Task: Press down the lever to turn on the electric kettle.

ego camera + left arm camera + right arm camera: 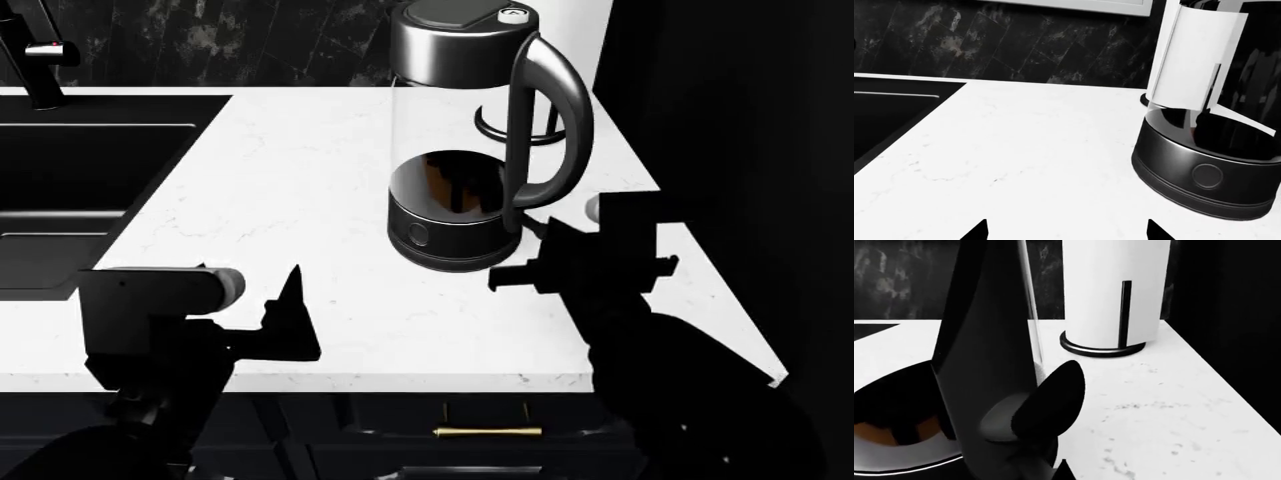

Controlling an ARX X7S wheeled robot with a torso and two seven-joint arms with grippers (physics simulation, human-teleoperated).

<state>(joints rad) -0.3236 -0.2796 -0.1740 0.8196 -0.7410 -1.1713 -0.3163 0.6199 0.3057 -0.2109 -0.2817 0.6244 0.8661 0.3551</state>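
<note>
Kettle first: one tall clear glass electric kettle (467,150) with a black round base, dark glossy lid and large looped black handle stands on the white marbled countertop (307,170), well right of the one black sink (67,190). One small round button (507,14) sits on its lid. Behind it stands one white cylinder on a black ring stand (1111,290), near the counter's back corner. One small black flat lever (1047,402) juts from the kettle's base below the handle, seen close in the right wrist view. One brass drawer pull (487,432) shows under the counter edge.

Two grippers are in view. The left gripper (274,320) hovers over the counter's front edge, left of the kettle, its two fingertips (977,231) spread apart and holding nothing. The right gripper (541,255) sits just beside the kettle's base under the handle; whether its fingers are parted or closed I cannot tell.
</note>
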